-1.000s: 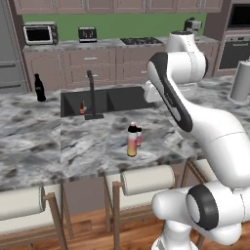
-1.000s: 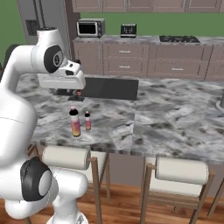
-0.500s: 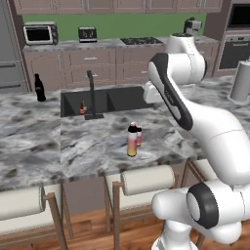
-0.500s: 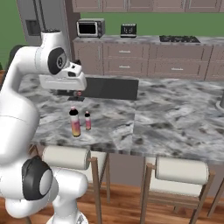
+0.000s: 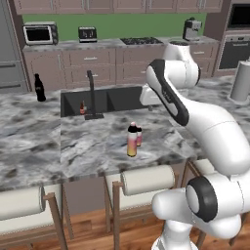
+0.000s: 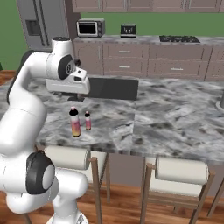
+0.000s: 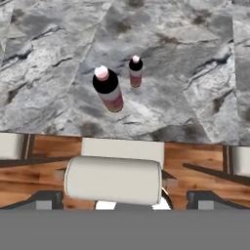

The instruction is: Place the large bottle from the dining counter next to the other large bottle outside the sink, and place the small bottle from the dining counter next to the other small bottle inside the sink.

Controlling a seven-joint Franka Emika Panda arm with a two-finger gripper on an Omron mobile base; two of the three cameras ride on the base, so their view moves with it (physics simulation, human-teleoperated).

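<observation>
A grey marbled worktop [image 5: 88, 146] spreads across this kitchen, with brown cabinets, a green wall, a microwave [image 5: 39, 34] and a toaster [image 5: 87, 33] along the far counter. A dark sink [image 5: 110, 100] is sunk into the worktop's far side, a black faucet [image 5: 91, 97] rising at its near rim.

Near the worktop's near edge stands the large bottle [image 5: 132, 140], upright, pink and yellow with a dark top, and just beside it on the right the small bottle [image 5: 139, 136]; from the hand camera the two read as close neighbours with a sliver of stone between them, large bottle [image 7: 108, 90] and small bottle [image 7: 135, 72]. Inside the sink, left of the faucet, sits another small bottle [image 5: 82, 108]. Well off to the far left, outside the sink, stands a dark large bottle [image 5: 38, 88].

The white arm hangs above the worktop's near edge, on the near side of the pair; whether the fingers are spread or pressed together, I cannot tell.

Below the near edge, stools with cream backrests [image 5: 147, 179] line up over the wooden floor [image 5: 88, 229]. A white paper towel roll [image 5: 242, 81] stands far right. The stretch of stone between the pair and the sink lies open.
</observation>
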